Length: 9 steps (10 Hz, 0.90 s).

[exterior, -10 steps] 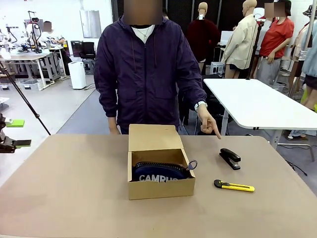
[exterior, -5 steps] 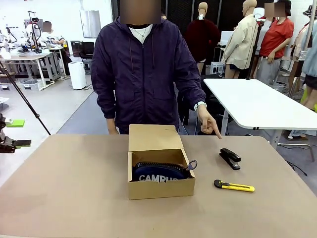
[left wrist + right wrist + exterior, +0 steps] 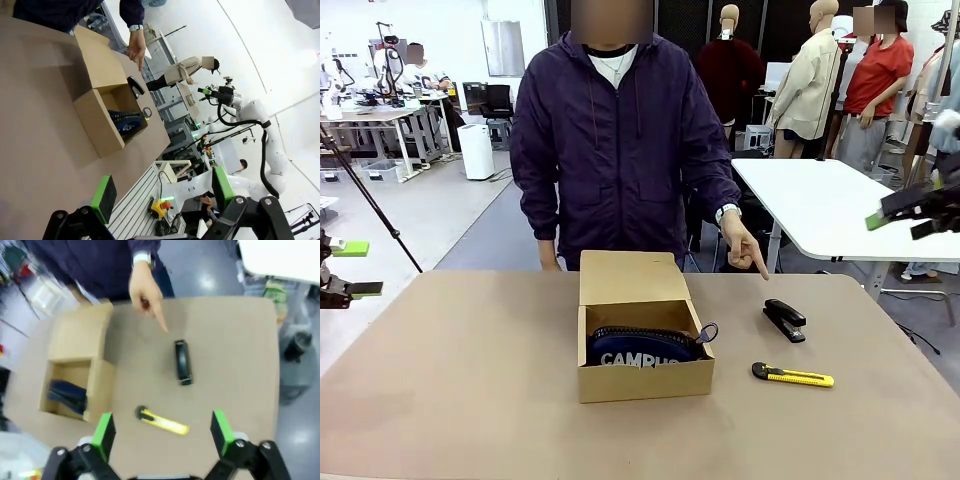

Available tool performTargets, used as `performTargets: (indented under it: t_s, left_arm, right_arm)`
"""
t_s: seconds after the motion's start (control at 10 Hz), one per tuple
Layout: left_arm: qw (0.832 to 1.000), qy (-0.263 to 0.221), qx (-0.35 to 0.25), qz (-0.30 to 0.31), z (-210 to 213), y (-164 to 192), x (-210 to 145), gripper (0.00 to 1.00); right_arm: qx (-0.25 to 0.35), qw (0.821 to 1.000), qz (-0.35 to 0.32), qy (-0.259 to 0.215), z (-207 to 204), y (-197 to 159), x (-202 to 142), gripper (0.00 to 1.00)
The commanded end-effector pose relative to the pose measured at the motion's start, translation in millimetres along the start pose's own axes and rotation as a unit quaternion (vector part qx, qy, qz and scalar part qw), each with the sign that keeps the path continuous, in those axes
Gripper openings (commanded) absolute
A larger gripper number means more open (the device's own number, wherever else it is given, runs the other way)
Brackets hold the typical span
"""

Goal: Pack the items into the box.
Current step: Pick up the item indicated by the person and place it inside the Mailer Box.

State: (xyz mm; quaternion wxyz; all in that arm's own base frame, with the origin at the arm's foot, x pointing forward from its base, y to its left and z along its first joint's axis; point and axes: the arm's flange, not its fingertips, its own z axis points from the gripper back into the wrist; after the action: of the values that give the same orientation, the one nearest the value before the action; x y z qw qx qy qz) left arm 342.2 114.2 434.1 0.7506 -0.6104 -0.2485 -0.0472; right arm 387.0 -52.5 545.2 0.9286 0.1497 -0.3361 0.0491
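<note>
The brown cardboard box [image 3: 645,381] stands open at the table's middle, its flap lid up at the back. The navy "CAMPUS" pouch [image 3: 640,347] lies inside it. To its right, the black stapler [image 3: 785,320] and the yellow-and-black utility knife [image 3: 793,376] lie on the table. The person's hand [image 3: 745,250] points down at the stapler. My right gripper [image 3: 898,225] hangs open, high at the right edge; from above it looks down on the stapler [image 3: 182,362], knife [image 3: 162,421] and box [image 3: 80,335]. My left gripper [image 3: 360,269] stays open at the far left, off the table.
The person in a dark purple jacket [image 3: 615,140] stands at the table's far side behind the box. A white table [image 3: 840,205] stands beyond the right corner. Bare tabletop [image 3: 460,370] stretches left of the box and in front of it.
My right gripper has come into the front view at the upper right edge. Box, pouch, stapler and knife lie as before; the person's hand keeps pointing.
</note>
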Motion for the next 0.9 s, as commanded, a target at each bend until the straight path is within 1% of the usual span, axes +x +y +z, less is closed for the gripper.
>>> performTargets:
  t_s: [0.0, 0.1, 0.2, 0.3, 0.4, 0.8]
  left_arm:
    - [1.000, 0.003, -0.001, 0.005, 3, -4, 0, 1.00]
    - [1.000, 0.003, -0.001, 0.005, 3, -4, 0, 1.00]
    - [1.000, 0.003, -0.001, 0.005, 3, -4, 0, 1.00]
    - [1.000, 0.003, -0.001, 0.005, 3, -4, 0, 1.00]
    - [1.000, 0.003, -0.001, 0.005, 3, -4, 0, 1.00]
    - [1.000, 0.003, -0.001, 0.005, 3, -4, 0, 1.00]
  right_arm:
    - [-0.095, 0.986, 0.138, 0.001, -29, 9, -15, 1.00]
    - [-0.091, 0.985, 0.146, -0.012, -42, 27, -20, 1.00]
    - [-0.072, 0.989, 0.130, -0.014, -53, 35, -25, 1.00]
    - [-0.061, 0.993, 0.104, 0.002, -50, 28, -28, 1.00]
    - [-0.077, 0.985, 0.157, 0.003, -43, 40, -17, 1.00]
    - [-0.078, 0.985, 0.156, 0.008, -47, 37, -20, 1.00]
